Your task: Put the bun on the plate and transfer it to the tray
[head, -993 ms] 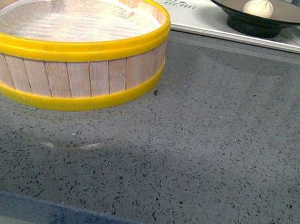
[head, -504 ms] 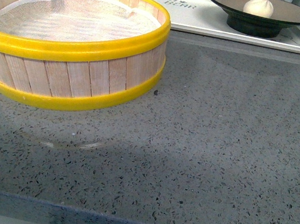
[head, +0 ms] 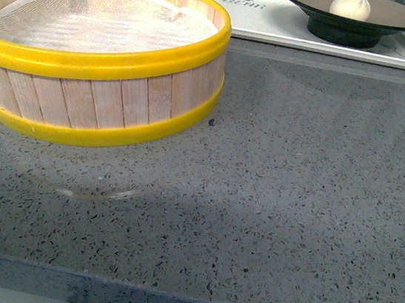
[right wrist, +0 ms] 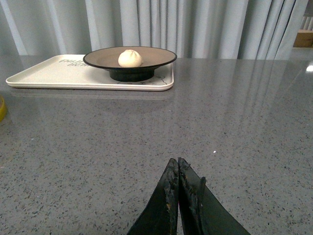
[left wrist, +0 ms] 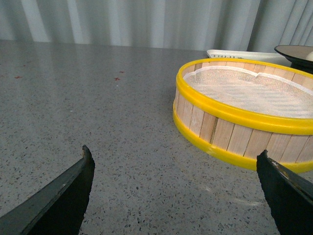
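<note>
The white bun (head: 351,5) rests on the black-rimmed tan plate (head: 400,15), and the plate stands on the white tray (head: 272,22) at the back right of the counter. The right wrist view shows the same stack: bun (right wrist: 130,58), plate (right wrist: 156,58), tray (right wrist: 54,73). My right gripper (right wrist: 177,161) is shut with nothing in it, low over the grey counter and well short of the tray. My left gripper (left wrist: 173,159) is open and empty, its jaws wide apart above the counter beside the steamer basket. Neither arm shows in the front view.
A wide wooden steamer basket (head: 102,63) with yellow rims and a white cloth liner stands at the left; it also shows as the basket (left wrist: 244,117) in the left wrist view. Speckled grey counter (head: 294,193) fills the front. Grey curtains hang behind.
The front view has shifted slightly, so the basket, tray and plate sit a little higher in the picture. Nothing on the counter has moved.
</note>
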Robot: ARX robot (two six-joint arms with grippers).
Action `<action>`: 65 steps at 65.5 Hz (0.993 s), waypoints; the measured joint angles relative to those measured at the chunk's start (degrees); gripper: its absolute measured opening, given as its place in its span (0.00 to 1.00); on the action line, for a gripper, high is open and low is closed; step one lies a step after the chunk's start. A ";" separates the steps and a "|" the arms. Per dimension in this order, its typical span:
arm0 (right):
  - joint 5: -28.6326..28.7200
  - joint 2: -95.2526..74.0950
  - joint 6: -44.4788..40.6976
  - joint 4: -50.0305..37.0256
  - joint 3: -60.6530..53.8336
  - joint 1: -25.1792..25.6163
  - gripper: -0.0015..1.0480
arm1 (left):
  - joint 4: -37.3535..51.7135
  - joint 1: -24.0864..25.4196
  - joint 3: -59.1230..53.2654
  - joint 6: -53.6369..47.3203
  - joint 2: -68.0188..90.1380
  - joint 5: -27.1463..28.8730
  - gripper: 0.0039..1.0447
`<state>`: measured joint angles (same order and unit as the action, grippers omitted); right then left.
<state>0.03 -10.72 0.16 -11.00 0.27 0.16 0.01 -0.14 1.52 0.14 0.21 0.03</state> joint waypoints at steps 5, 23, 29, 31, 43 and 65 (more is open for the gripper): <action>0.00 1.31 0.00 1.42 0.02 0.00 0.02 | 0.00 0.00 0.00 0.00 0.00 0.00 0.94; 0.02 10.47 -0.02 10.93 0.04 0.00 0.02 | 0.00 0.00 0.00 0.00 -0.02 -0.04 0.94; 0.02 10.47 -0.02 10.97 0.04 0.00 0.02 | 0.00 0.00 0.00 0.00 0.00 -0.02 0.94; 0.04 10.49 -0.02 10.97 0.04 0.00 0.02 | 0.00 0.00 0.00 0.00 -0.02 -0.02 0.94; 0.02 10.51 -0.09 10.97 0.04 0.00 0.29 | 0.00 0.00 0.00 0.00 -0.02 -0.02 0.94; 0.02 10.51 -0.09 10.97 0.04 0.00 0.79 | 0.00 0.00 0.00 0.00 -0.02 -0.02 0.94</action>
<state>0.05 -0.21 0.08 -0.03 0.32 0.16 0.01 -0.14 1.52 0.14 0.19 0.01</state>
